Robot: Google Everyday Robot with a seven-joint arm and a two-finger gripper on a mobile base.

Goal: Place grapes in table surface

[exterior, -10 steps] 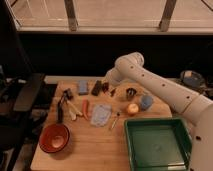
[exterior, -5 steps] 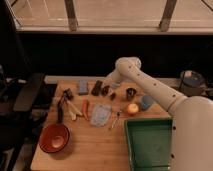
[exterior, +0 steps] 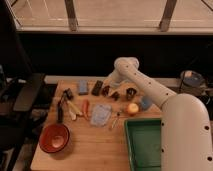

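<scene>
The grapes [exterior: 106, 91] are a small dark bunch on or just over the light wooden table surface [exterior: 90, 150], at its far edge just right of the flat dark block [exterior: 97, 87]. My gripper [exterior: 110, 87] hangs from the white arm [exterior: 145, 82] directly at the grapes. I cannot tell whether the bunch rests on the wood or is still held. The small dark shape just right of it is my gripper's finger.
A green tray [exterior: 145, 142] fills the front right corner. A yellow-orange fruit [exterior: 132, 108], a dark cup [exterior: 131, 92], a blue block [exterior: 82, 86], a clear bag [exterior: 101, 114], utensils [exterior: 70, 105] and a red bowl [exterior: 54, 138] are spread over the table. A black chair [exterior: 25, 92] stands to the left.
The gripper has come down and a little left toward the table's far edge. The white arm has swung closer and now fills the lower right.
</scene>
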